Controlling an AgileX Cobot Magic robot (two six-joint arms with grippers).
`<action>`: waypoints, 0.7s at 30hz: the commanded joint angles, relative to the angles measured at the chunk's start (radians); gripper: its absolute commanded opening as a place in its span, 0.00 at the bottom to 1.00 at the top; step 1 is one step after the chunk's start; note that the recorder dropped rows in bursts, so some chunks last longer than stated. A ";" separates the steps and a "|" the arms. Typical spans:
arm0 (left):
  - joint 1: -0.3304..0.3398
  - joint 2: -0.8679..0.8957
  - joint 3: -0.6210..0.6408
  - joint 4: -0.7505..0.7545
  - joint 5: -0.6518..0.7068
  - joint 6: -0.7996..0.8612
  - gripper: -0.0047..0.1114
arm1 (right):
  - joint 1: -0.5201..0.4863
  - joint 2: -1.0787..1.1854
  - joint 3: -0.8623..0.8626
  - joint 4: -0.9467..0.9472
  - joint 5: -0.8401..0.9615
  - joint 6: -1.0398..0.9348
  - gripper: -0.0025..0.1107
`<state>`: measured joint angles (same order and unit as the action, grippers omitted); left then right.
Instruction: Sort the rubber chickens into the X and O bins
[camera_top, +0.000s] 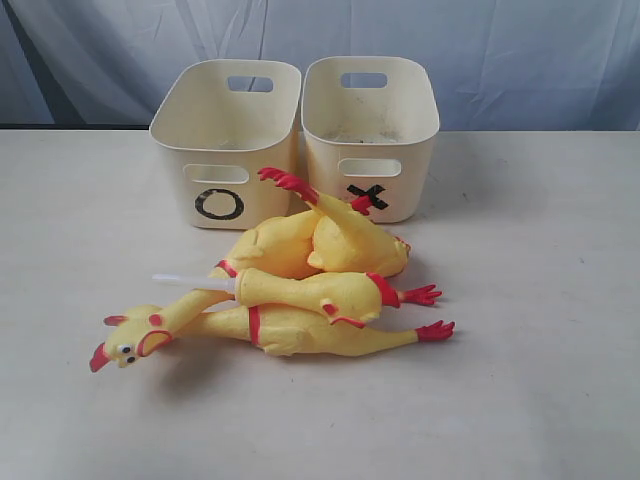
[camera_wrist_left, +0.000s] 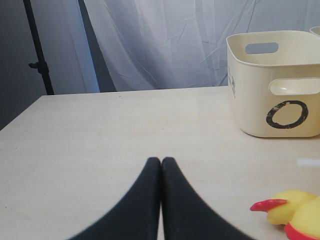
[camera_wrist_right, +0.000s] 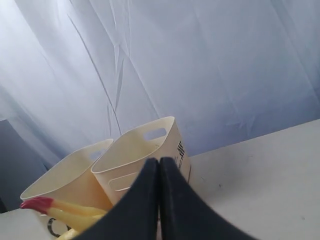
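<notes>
Four yellow rubber chickens lie piled on the table before the bins: the front one (camera_top: 290, 333) has its head at the left, a middle one (camera_top: 310, 290) lies across it, and a back one (camera_top: 335, 240) has red feet raised toward the bins. The O bin (camera_top: 222, 140) stands at back left and the X bin (camera_top: 372, 135) beside it on the right. Neither arm shows in the exterior view. My left gripper (camera_wrist_left: 161, 161) is shut and empty over bare table, with the O bin (camera_wrist_left: 277, 82) ahead of it. My right gripper (camera_wrist_right: 159, 161) is shut and empty, in front of the X bin (camera_wrist_right: 145, 155).
A pale curtain hangs behind the table. A chicken's red comb and yellow head (camera_wrist_left: 285, 207) lie near the left gripper. In the right wrist view a red foot (camera_wrist_right: 36, 203) of a chicken sticks up by the O bin (camera_wrist_right: 65, 180).
</notes>
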<state>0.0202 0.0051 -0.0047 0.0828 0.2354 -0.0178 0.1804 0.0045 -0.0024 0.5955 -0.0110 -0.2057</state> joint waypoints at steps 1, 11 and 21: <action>-0.002 -0.005 0.005 0.006 -0.004 0.000 0.04 | -0.003 -0.005 0.002 0.018 -0.026 0.000 0.01; -0.002 -0.005 0.005 0.006 -0.004 0.000 0.04 | -0.001 -0.005 -0.017 0.095 0.011 0.000 0.01; -0.002 -0.005 0.005 0.006 -0.004 0.000 0.04 | -0.001 0.131 -0.252 0.031 0.349 -0.076 0.01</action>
<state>0.0202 0.0051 -0.0047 0.0828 0.2354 -0.0178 0.1804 0.0688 -0.1937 0.6503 0.2246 -0.2282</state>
